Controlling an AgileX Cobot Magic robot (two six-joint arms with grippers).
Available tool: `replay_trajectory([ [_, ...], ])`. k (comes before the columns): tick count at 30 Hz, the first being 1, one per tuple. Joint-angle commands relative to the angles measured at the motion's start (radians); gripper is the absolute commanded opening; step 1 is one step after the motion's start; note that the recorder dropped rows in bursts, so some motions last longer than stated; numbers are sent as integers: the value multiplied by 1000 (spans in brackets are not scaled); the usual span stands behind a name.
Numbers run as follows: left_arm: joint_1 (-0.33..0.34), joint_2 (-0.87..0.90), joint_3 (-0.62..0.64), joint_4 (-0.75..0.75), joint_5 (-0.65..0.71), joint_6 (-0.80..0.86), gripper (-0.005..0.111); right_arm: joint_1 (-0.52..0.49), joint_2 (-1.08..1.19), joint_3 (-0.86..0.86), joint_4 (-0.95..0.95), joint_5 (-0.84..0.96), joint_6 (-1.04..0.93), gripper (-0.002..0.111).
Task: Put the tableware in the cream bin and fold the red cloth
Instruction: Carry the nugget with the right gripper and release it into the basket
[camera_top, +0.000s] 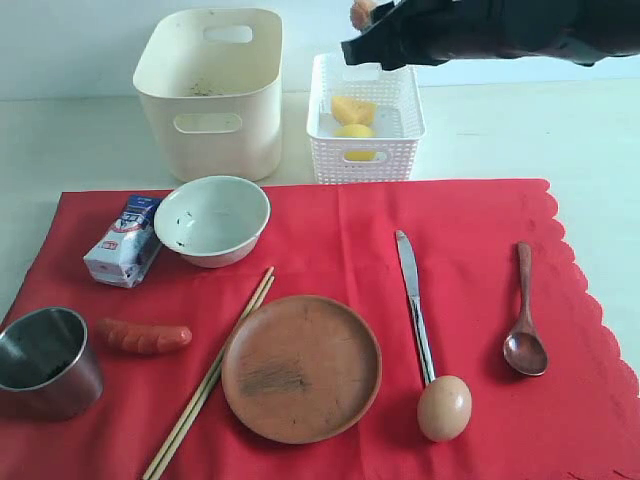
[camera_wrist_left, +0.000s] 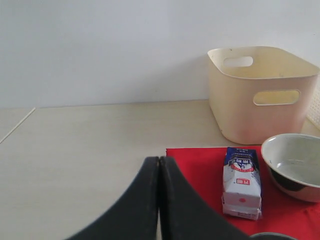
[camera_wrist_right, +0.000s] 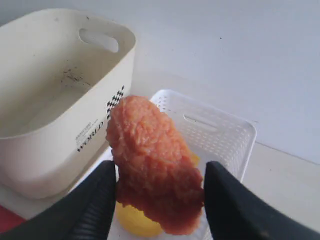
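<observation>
The red cloth (camera_top: 470, 230) lies flat on the table. On it rest the pale bowl (camera_top: 213, 218), steel cup (camera_top: 45, 362), wooden plate (camera_top: 300, 368), chopsticks (camera_top: 210, 378), knife (camera_top: 414, 300) and spoon (camera_top: 524, 325). Behind the cloth stands the cream bin (camera_top: 225, 150), with only specks inside. My right gripper (camera_wrist_right: 159, 180) is shut on an orange fried food piece (camera_wrist_right: 150, 150), held in the air over the white lattice basket (camera_wrist_right: 220, 135). My left gripper (camera_wrist_left: 159, 162) is shut on nothing, high over bare table beside the cloth's corner (camera_wrist_left: 200, 160).
A milk carton (camera_top: 124, 240), a sausage (camera_top: 144, 336) and an egg (camera_top: 444, 407) also lie on the cloth. Yellow food pieces (camera_top: 353, 120) sit in the lattice basket (camera_top: 365, 165), right of the bin. A pale wall runs behind the table.
</observation>
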Motion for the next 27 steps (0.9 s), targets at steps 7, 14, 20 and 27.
replay_trajectory([
  [7, 0, -7, 3, -5, 0, -1, 1, -12, 233, -7, 1, -326, 5, 0],
  [14, 0, -7, 3, -5, 0, -1, 1, -12, 302, -7, 1, -409, 5, 0],
  [20, 0, -7, 3, -5, 0, -1, 1, -9, 303, -7, 3, -420, 5, 0],
  [27, 0, -7, 3, -5, 0, -1, 1, -9, 303, -7, 7, -425, 7, 24],
])
